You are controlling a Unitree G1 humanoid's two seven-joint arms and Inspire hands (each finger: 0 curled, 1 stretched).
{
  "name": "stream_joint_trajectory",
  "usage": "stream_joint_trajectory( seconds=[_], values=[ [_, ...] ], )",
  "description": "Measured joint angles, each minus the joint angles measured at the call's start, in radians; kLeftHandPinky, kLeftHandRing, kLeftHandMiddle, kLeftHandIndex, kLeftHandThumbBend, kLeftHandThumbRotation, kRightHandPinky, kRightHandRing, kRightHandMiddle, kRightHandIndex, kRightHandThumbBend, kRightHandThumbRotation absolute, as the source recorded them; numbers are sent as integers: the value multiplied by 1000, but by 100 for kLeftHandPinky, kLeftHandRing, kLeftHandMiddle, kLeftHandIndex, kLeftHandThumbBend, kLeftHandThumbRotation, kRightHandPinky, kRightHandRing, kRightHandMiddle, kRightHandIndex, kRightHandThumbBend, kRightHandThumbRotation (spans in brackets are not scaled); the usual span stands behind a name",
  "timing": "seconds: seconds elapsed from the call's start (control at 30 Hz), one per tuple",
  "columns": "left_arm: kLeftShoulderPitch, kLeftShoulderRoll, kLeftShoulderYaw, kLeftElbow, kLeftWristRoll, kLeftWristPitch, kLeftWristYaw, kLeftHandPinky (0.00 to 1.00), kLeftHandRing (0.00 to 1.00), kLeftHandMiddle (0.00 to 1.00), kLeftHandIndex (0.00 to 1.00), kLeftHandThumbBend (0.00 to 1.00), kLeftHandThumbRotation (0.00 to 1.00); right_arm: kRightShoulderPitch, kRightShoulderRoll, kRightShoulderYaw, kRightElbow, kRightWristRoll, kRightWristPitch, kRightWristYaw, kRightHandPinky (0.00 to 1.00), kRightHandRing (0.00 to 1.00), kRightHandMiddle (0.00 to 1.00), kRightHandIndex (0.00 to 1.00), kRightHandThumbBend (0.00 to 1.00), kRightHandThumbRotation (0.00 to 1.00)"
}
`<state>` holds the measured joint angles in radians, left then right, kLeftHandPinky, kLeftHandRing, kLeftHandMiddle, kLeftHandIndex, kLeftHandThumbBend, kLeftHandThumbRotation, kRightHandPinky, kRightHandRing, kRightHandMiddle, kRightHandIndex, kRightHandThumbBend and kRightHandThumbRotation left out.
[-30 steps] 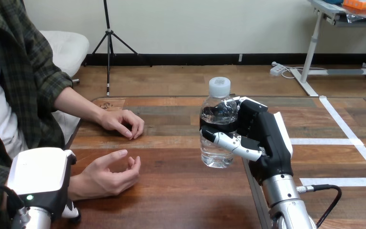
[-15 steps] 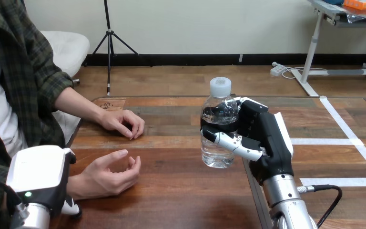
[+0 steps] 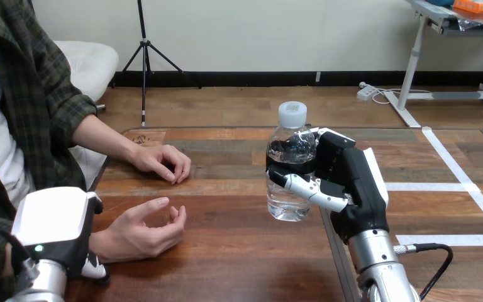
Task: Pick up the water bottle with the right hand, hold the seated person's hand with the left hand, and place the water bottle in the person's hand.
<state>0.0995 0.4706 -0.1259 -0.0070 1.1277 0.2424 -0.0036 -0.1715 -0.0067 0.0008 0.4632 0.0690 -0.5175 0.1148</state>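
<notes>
Head view: water bottle held above table.

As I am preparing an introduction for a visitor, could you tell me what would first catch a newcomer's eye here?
The clear water bottle is held upright above the middle of the table, clasped by the right hand. At lower left, the person's nearer hand lies cupped, palm up, beside the left hand.

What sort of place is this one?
Probably a tabletop test bench for robot-to-person handovers: a wooden table, the person's near hand cupped on it, a water bottle gripped in the right hand.
</notes>
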Motion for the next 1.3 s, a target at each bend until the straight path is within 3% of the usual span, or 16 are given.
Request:
stream_joint_trajectory(
  seconds=[0.6, 1.3],
  values=[
    [-61, 23, -37, 61, -39, 1, -4, 58, 65, 69, 69, 85, 0, 2, 0, -5, -32, 0, 11, 6, 31, 39, 44, 44, 30, 0],
    [-62, 42, -39, 55, -130, -2, -45, 58, 65, 69, 68, 85, 0, 2, -1, -10, -32, 0, 14, 18, 31, 39, 44, 44, 30, 0]
  ],
)
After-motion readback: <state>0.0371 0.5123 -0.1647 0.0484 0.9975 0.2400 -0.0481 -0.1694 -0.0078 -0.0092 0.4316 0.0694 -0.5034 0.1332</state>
